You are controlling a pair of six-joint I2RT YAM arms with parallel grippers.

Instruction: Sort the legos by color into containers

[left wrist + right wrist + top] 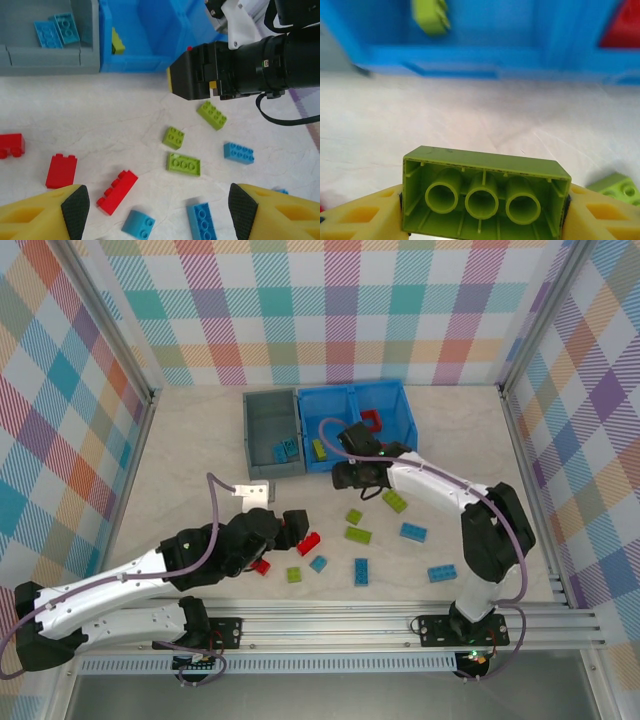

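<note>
R claw [485, 216]: grips lime brick [485, 192] end to end btw yellow fingers [607, 215], closed to brick width; hollow underside w/ three tubes toward cam. From above, hangs over table [190, 460] just short of blue bin [330, 392] near wall. In blue bin: lime piece [318, 449] in L compartment, red frame [373, 422] in R compartment. Grey bin [250, 430] right against blue bin's L side; holds two blue bricks [285, 450] lying flat. L claw [159, 212]: wide open, nothing btw pads [75, 210], high over table nr its own side. Just ahead of it a red brick [116, 191], a curved blue bit [137, 224] and a blue brick beside that. Loose legos [358, 535] scattered btw the arms: lime, blue, red mixed, none stacked, all apart from the bins.
</note>
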